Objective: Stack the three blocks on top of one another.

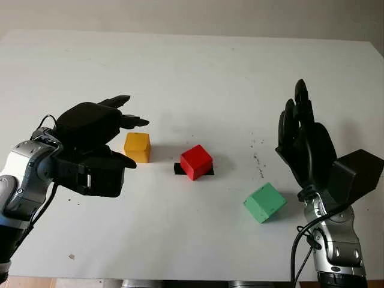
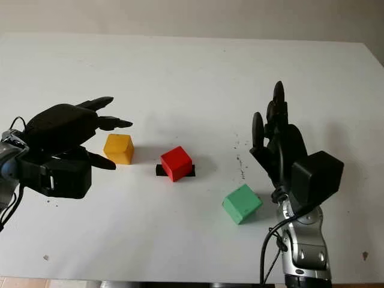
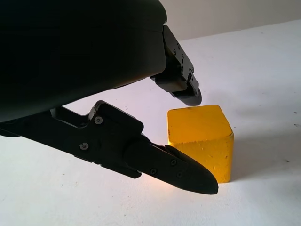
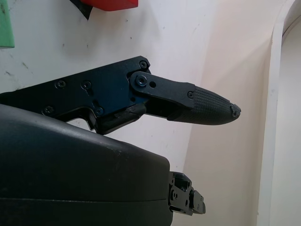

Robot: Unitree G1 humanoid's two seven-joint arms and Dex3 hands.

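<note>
Three blocks sit apart on the white surface (image 1: 198, 66), none stacked. The yellow block (image 1: 137, 147) is on the left, the red block (image 1: 196, 161) is in the middle on a small black patch (image 1: 179, 170), and the green block (image 1: 264, 202) lies nearer and to the right, turned at an angle.

The left hand (image 1: 99, 141) is just left of the yellow block, holding nothing, its fingers (image 3: 181, 167) open with one reaching above the block and one low beside it; neither plainly touches it.

The right hand (image 1: 306, 144) is raised at the right, just beyond the green block, open and empty, its fingers (image 1: 300, 99) pointing toward the far edge.
</note>
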